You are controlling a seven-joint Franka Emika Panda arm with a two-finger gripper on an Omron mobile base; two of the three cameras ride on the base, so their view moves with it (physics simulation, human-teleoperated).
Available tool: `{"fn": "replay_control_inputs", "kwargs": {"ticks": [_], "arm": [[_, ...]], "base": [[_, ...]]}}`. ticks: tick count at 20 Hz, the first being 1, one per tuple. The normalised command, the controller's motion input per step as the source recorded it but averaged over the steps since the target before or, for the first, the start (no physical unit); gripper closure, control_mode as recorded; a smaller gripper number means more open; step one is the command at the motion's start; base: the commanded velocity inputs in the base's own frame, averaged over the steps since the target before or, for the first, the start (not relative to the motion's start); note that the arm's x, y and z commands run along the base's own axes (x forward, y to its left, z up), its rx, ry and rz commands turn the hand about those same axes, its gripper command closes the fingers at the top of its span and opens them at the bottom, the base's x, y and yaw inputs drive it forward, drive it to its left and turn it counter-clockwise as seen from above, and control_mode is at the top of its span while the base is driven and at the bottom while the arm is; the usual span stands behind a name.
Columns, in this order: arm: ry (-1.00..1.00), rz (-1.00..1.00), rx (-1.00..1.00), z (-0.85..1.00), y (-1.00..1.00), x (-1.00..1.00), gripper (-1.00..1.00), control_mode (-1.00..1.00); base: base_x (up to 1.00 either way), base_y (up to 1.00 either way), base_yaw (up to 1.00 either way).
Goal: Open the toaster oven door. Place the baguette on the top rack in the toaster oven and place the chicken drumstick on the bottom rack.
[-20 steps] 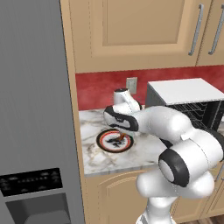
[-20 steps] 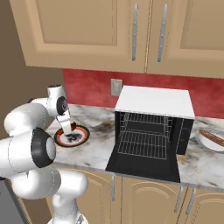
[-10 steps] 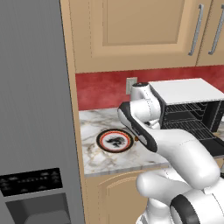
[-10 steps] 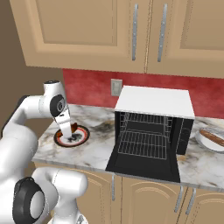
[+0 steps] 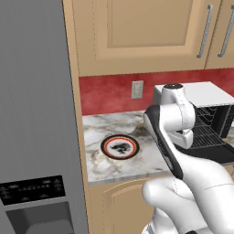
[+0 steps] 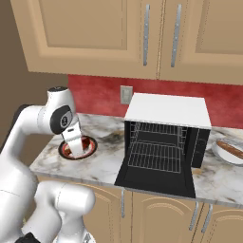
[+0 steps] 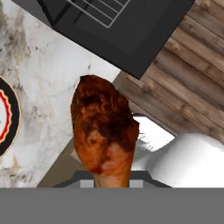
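Note:
My gripper point(image 6: 77, 150) is shut on the chicken drumstick point(image 7: 104, 131), a stubby reddish-brown piece that stands close in front of the hand camera. The hand hangs just to the right of the red-rimmed plate point(image 6: 90, 147) at the left of the counter. The toaster oven point(image 6: 167, 110) stands to the right with its door point(image 6: 156, 182) folded down flat. Inside are the top rack point(image 6: 159, 129) and the bottom rack point(image 6: 154, 159), both bare. The baguette point(image 6: 231, 150) lies on a plate at the far right. In the hand view the open door point(image 7: 131, 30) is at the top.
The grey fridge point(image 5: 34, 114) closes off the left side. Wall cabinets point(image 6: 142, 33) hang above the counter. My own arm point(image 5: 176, 119) stands between the plate point(image 5: 119, 147) and the oven point(image 5: 201, 93). The marble counter's front edge point(image 7: 65, 153) and wooden floor point(image 7: 188, 87) lie below the hand.
The arm's elbow has swung down and to the right. The hand has moved away from the plate, toward the oven, still shut on the drumstick.

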Motion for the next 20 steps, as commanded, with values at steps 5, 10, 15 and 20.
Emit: {"fn": "replay_control_inputs", "kwargs": {"ticks": [5,10,15,20], "arm": [[0.0,-0.04,0.0,0.41,-0.59,-0.4,1.0,-1.0],[0.0,-0.04,0.0,0.22,-0.8,-0.04,1.0,-1.0],[0.0,0.0,0.0,0.06,-0.9,0.0,1.0,-1.0],[0.0,0.0,0.0,0.0,-0.84,0.0,1.0,-1.0]], "base": [[0.0,0.0,0.0],[0.0,0.0,0.0],[0.0,0.0,0.0],[0.0,0.0,0.0]]}}
